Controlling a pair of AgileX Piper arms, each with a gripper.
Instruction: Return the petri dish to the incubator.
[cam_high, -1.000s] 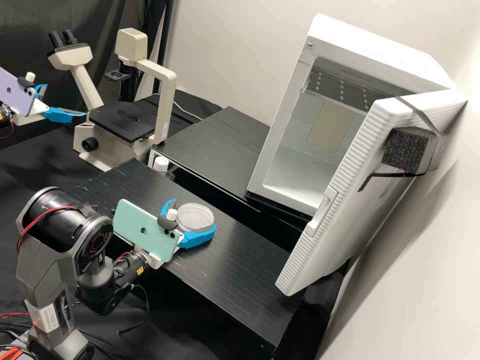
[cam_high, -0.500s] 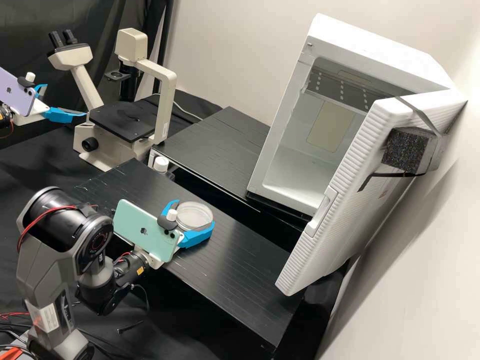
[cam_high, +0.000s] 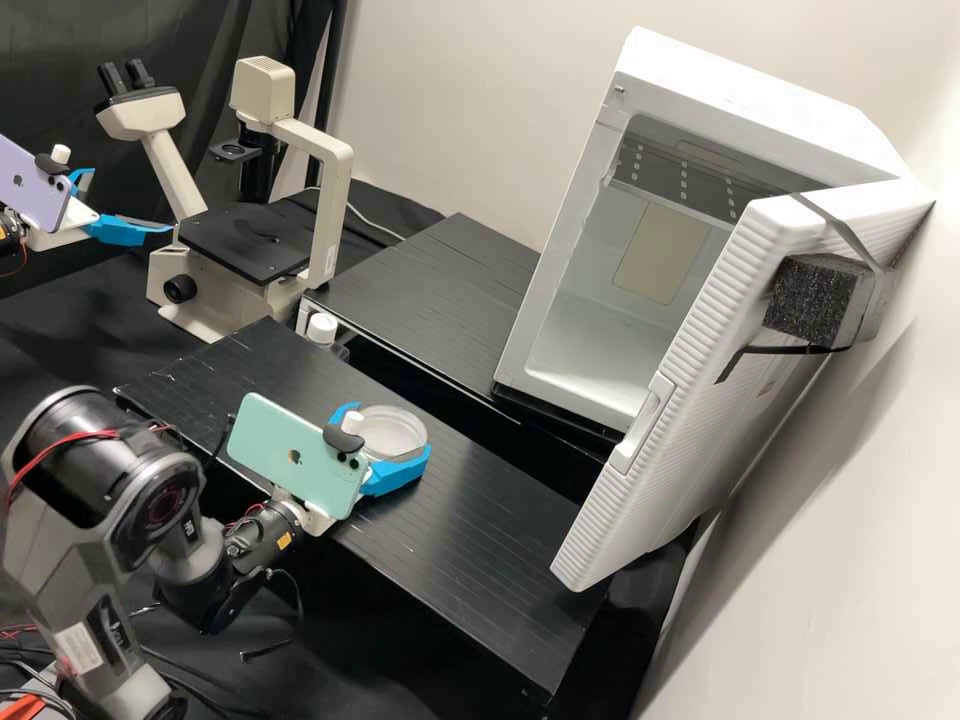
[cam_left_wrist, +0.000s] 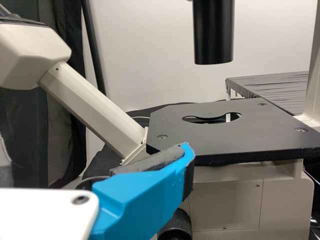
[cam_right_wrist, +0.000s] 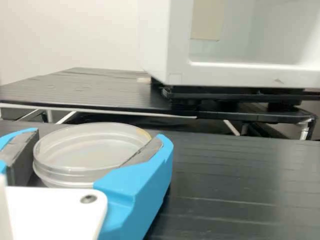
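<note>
I have my right arm bent at the elbow, its wrist low and its gripper level, blue fingers closed around the dish. My left gripper sits at the high view's left edge, its fingers spread.

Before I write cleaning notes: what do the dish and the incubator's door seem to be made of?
The dish looks like smooth, clear plastic, see-through with a soft shine, though glass can't be ruled out. The door seems to be moulded white plastic with a dull, ribbed finish, judging by its rounded edges and even colour.
</note>
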